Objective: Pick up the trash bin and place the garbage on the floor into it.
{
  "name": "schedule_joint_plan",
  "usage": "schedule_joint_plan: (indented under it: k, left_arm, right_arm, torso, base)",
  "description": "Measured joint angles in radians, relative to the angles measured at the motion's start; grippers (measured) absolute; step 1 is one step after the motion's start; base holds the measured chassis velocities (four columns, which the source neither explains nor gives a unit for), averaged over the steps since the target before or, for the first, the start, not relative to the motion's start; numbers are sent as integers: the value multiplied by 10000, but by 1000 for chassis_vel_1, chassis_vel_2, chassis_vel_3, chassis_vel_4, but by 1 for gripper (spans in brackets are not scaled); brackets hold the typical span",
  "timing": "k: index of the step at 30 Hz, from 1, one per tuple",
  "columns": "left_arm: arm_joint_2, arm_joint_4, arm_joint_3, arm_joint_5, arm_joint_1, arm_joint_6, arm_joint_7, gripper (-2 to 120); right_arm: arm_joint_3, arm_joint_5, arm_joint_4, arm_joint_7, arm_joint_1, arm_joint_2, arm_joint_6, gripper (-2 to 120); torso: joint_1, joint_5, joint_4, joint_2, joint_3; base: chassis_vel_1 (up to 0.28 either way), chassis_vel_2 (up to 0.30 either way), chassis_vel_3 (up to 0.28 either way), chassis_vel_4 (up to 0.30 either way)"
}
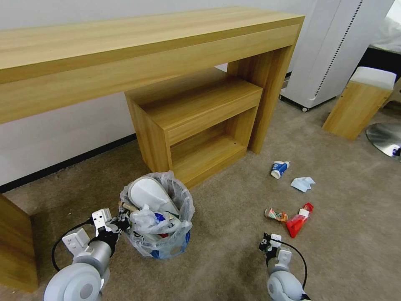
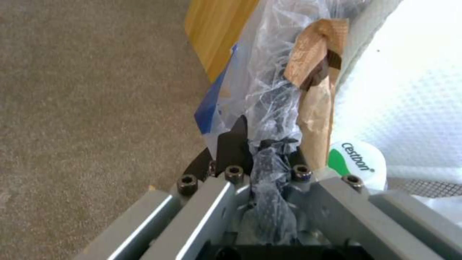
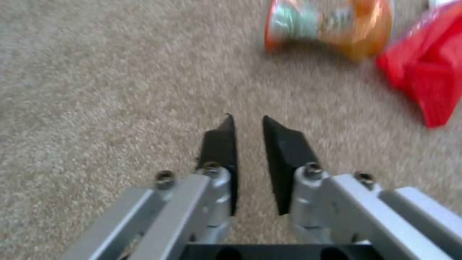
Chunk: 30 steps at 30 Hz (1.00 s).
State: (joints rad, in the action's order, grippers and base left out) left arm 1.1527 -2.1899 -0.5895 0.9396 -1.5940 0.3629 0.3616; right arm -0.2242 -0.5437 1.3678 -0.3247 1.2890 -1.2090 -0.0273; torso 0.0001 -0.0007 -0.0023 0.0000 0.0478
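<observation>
Trash bin [image 1: 161, 225] is standing on the beige floor [image 1: 234, 251], near the low wooden shelf [image 1: 196, 121] and on the left side of the scene. It is already holding a white slipper [image 1: 151, 194] and other litter inside its crinkly plastic bag [image 2: 269, 90]. The left gripper [image 1: 121, 221] is pinching the bag of the bin on its left side, with only the bunched film squeezed between the closed fingers [image 2: 233, 144]. The bin is probably light, but the film is thin and slippery, so holding a bunch of it seems safer than a single layer.

On the right, the right gripper [image 1: 267, 242] is hovering low over the floor, its fingers [image 3: 219, 144] nearly together with only a narrow gap and holding nothing. A crushed can [image 1: 275, 215] and a red plastic wrapper are lying just beyond it. Farther away, a blue-white cup [image 1: 279, 169] and a tissue [image 1: 303, 183] are waiting. The can is light and stiff; I think it is best taken across its middle.
</observation>
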Motion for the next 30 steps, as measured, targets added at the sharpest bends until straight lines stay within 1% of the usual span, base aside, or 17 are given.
schedule_joint_plan:
  k: [2, 3, 7, 8, 10, 11, 12, 14, 15, 16, 18, 19, 20, 22, 30]
  left_arm:
    - [15, 6, 12, -18, 11, -16, -12, 1]
    - [15, 6, 12, -18, 11, -16, -12, 1]
    - [13, 5, 13, -15, 57, -18, -17, 1]
    - [13, 5, 13, -15, 57, -18, -17, 1]
    - [11, 12, 13, -9, 76, -18, -17, 1]
    - [16, 17, 15, -10, 76, -19, -17, 1]
    - [16, 17, 15, -10, 76, -19, -17, 1]
    - [48, 27, 38, -33, 63, -19, -21, 1]
    - [48, 27, 38, -33, 63, -19, -21, 1]
    - [66, 26, 38, -33, 66, -18, -28, 1]
    - [77, 22, 34, -33, 75, -19, -30, 1]
    - [77, 22, 34, -33, 75, -19, -30, 1]
    - [84, 20, 34, -33, 78, -19, -30, 1]
    - [102, 20, 33, -32, 83, -19, -31, 1]
    - [108, -28, 15, -12, 90, -15, -28, 1]
  right_arm:
    - [-25, 190, 144, 122, 118, 172, -85, 28]
    - [-25, 190, 144, 122, 118, 172, -85, 28]
    - [-70, 360, 475, 185, 338, 405, -110, 44]
    - [-70, 360, 475, 185, 338, 405, -110, 44]
    - [-60, 433, 706, 197, 372, 660, -68, 58]
    - [-21, 496, 774, 211, 358, 792, -64, 61]
    - [-21, 496, 774, 211, 358, 792, -64, 61]
    - [109, 719, 950, 320, 269, 1264, -64, 71]
    - [109, 719, 950, 320, 269, 1264, -64, 71]
    - [183, 769, 1039, 353, 199, 1492, -60, 78]
    - [281, 834, 1103, 397, 85, 1766, -34, 86]
    - [281, 834, 1103, 397, 85, 1766, -34, 86]
    - [350, 874, 1112, 423, 0, 1891, -22, 91]
    - [449, 906, 1107, 453, -100, 2000, 1, 92]
    - [705, 1021, 795, 580, -339, 2080, 60, 92]
  torso:
    - [-1, 0, 2, 0, 0]
    - [-1, 0, 2, 0, 0]
    - [0, 0, 0, 0, 0]
    - [0, 0, 0, 0, 0]
    - [0, 1, 1, 0, 0]
    - [-1, 0, 1, 0, 0]
    - [-1, 0, 1, 0, 0]
    - [-1, 0, 0, 0, 0]
    - [-1, 0, 0, 0, 0]
    - [0, 1, 1, 0, 0]
    - [0, 0, 1, 0, 0]
    - [0, 0, 1, 0, 0]
    - [0, 0, 1, 0, 0]
    - [0, 0, 1, 0, 0]
    - [0, 1, 2, 0, 0]
  base:
    - [0, 0, 0, 0]
    - [0, 0, 0, 0]
    - [0, 0, 0, 0]
    - [0, 0, 0, 0]
    - [0, 0, 0, 0]
    - [0, 0, 0, 0]
    - [0, 0, 0, 0]
    - [0, 0, 0, 0]
    - [0, 0, 0, 0]
    - [0, 0, 0, 0]
    - [0, 0, 0, 0]
    - [0, 0, 0, 0]
    - [0, 0, 0, 0]
    - [0, 0, 0, 0]
    - [0, 0, 0, 0]
